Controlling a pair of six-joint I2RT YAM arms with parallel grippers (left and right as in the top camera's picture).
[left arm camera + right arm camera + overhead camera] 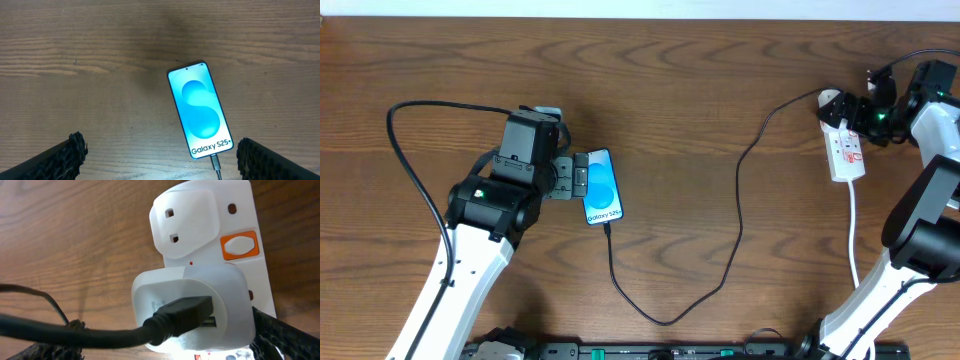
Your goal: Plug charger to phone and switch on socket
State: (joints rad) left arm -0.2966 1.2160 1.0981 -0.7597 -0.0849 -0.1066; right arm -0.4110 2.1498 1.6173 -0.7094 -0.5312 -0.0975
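Note:
The phone lies flat at centre left, its blue screen reading "Galaxy S25+". It also shows in the left wrist view. The black charger cable has its small tip in the phone's lower end. It loops across the table to a white adapter on the socket. The cable's black plug sits in that adapter. My left gripper is open and empty high above the table. My right gripper is open over the socket's far end, its fingers either side of the adapter. An orange switch is beside the free outlet.
The socket's thick white cord runs toward the front edge, close to my right arm's base. A black cable arcs round my left arm. The table is bare brown wood.

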